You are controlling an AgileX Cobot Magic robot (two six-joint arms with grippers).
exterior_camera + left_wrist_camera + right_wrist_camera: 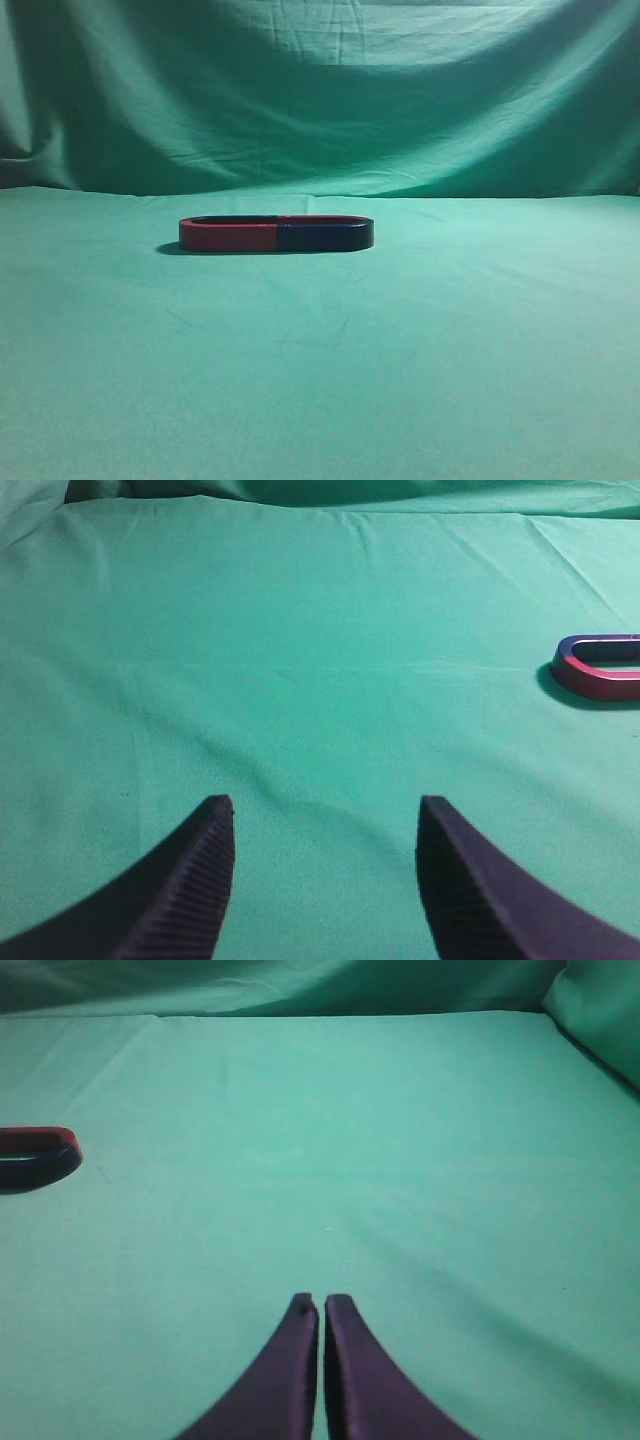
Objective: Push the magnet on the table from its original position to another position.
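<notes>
The magnet [325, 236] has a dark navy side wall and lies on the green table [320, 380], at mid-depth. It also shows at the left edge of the right wrist view [35, 1160], with a thin red top rim. My right gripper [322, 1305] is shut and empty, low over the cloth, well to the right of the magnet. My left gripper [325, 805] is open and empty over bare cloth. Neither gripper shows in the exterior view.
A same-sized magnet with a red side wall [228, 236] butts end to end against the dark one, making a long oval. It shows at the right edge of the left wrist view [600, 670]. Green cloth hangs as a backdrop [320, 90].
</notes>
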